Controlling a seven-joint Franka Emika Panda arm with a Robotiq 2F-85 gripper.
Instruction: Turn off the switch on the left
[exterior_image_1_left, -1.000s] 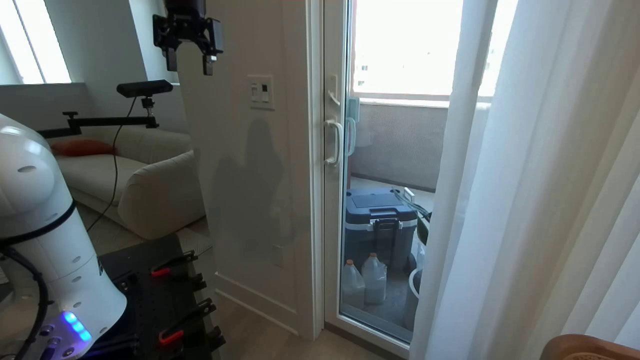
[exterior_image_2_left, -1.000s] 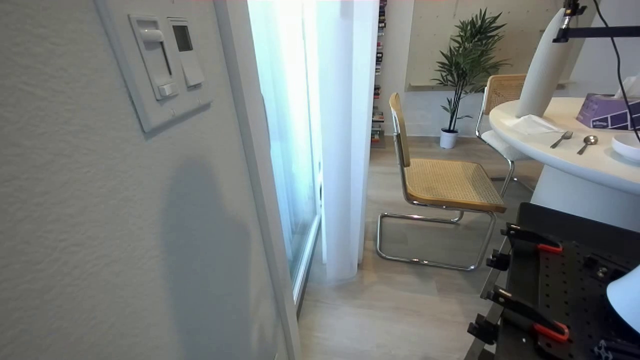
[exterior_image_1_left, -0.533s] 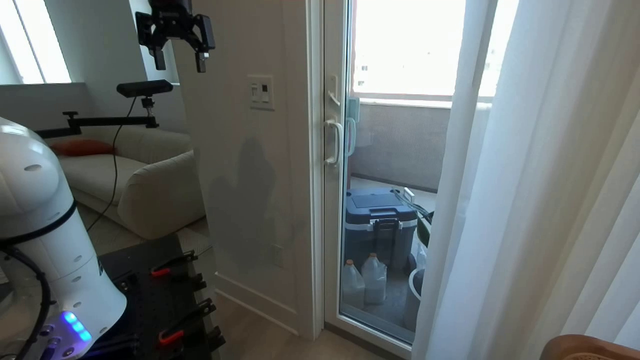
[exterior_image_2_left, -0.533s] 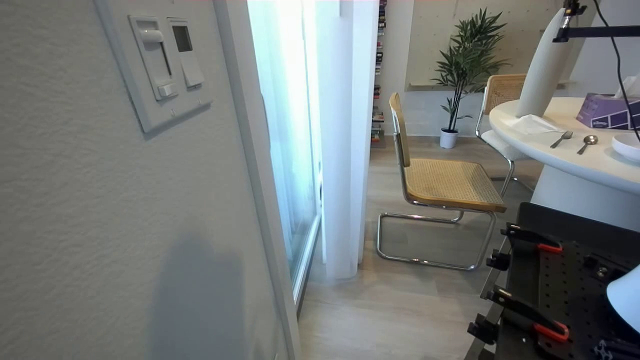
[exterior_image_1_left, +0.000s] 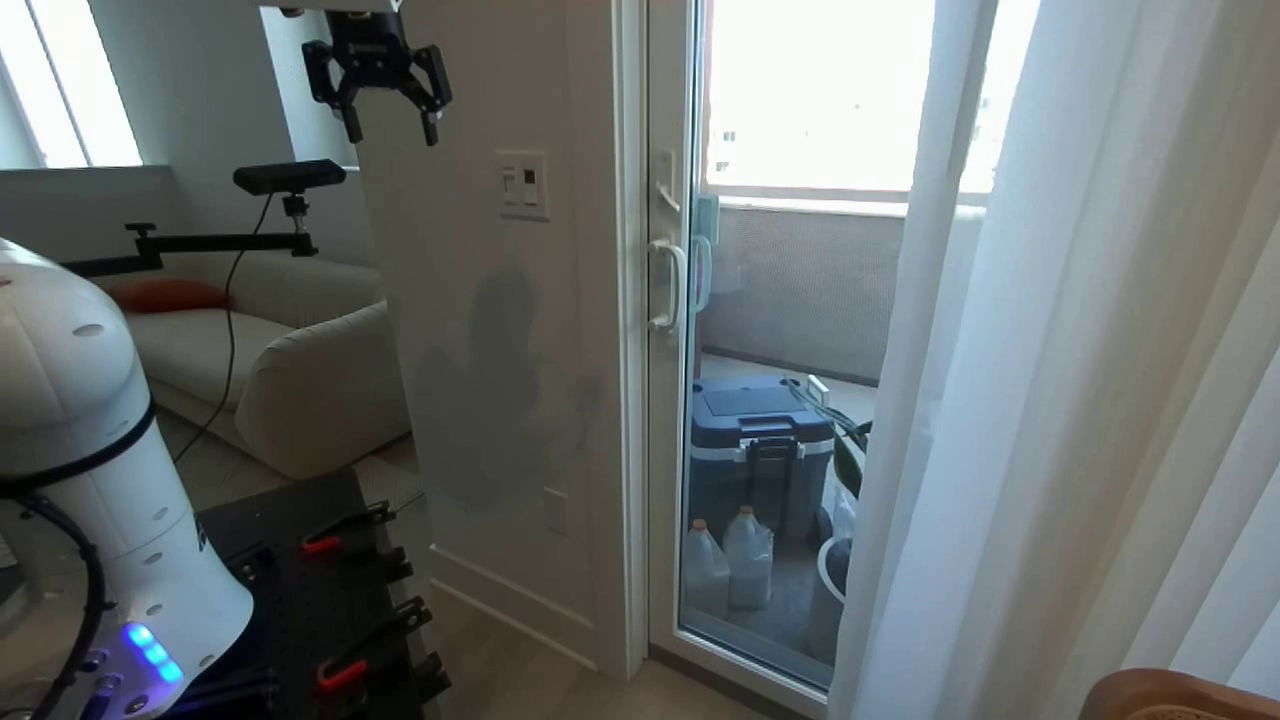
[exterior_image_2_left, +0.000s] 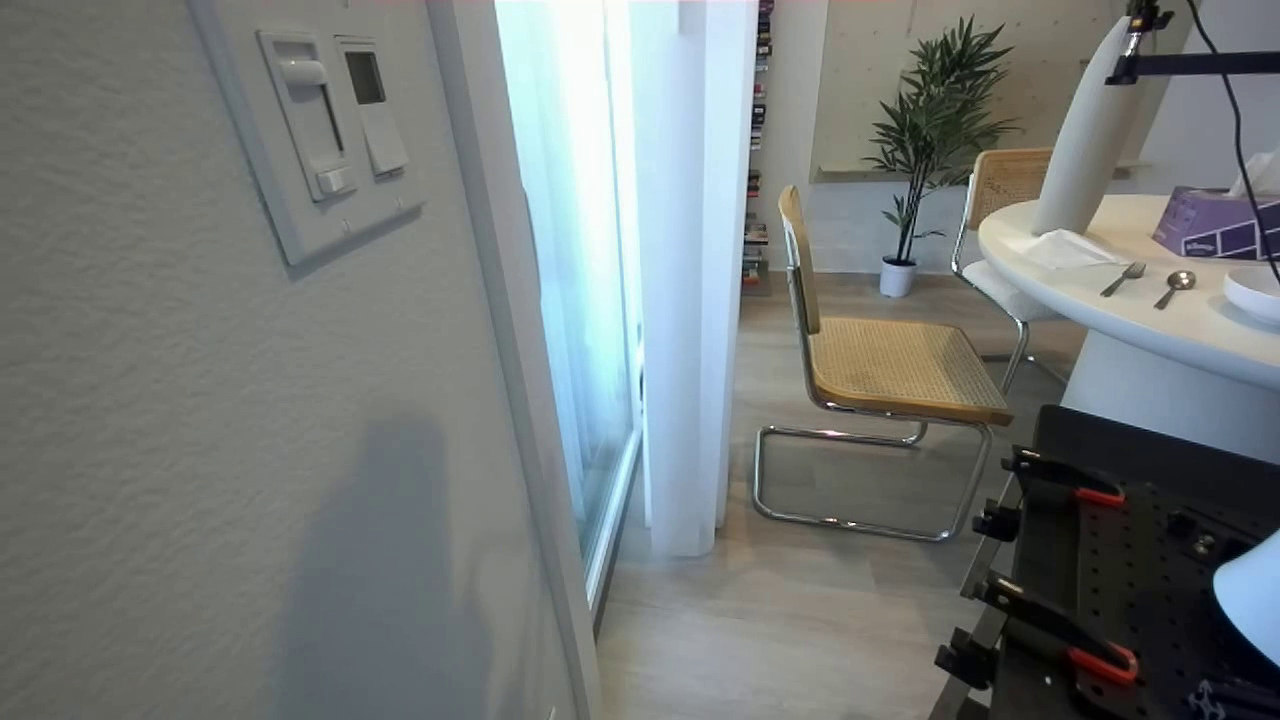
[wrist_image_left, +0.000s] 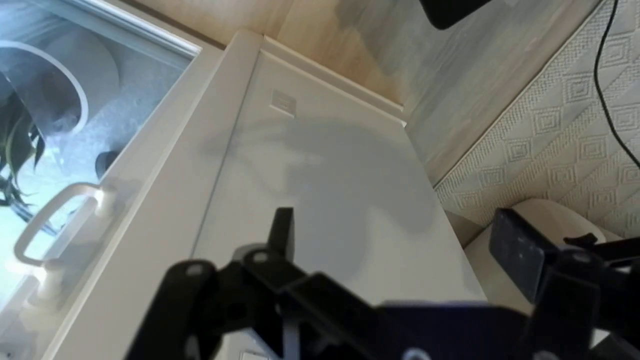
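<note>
A white switch plate (exterior_image_1_left: 522, 185) is on the wall in an exterior view. It is close up in an exterior view (exterior_image_2_left: 345, 222). Its left switch (exterior_image_2_left: 308, 115) is a slider with a rounded knob near the top and a small button at the bottom. The right switch (exterior_image_2_left: 372, 105) has a dark window above a white paddle. My gripper (exterior_image_1_left: 393, 132) is open and empty, pointing down, above and to the left of the plate, apart from it. In the wrist view the gripper (wrist_image_left: 400, 232) has its fingers wide apart; only a corner of the plate (wrist_image_left: 253, 355) shows below.
A glass door with a white handle (exterior_image_1_left: 670, 285) stands right of the wall, beside a white curtain (exterior_image_1_left: 1000, 400). A camera on a black arm (exterior_image_1_left: 290, 178) stands left of the wall, before a sofa (exterior_image_1_left: 320, 370). The robot base is on a black board (exterior_image_1_left: 290, 600).
In an exterior view, my gripper moved left, then back right, and now tilts slightly. It stays open. Its shadow on the wall has shifted down overall. The switches look the same.
</note>
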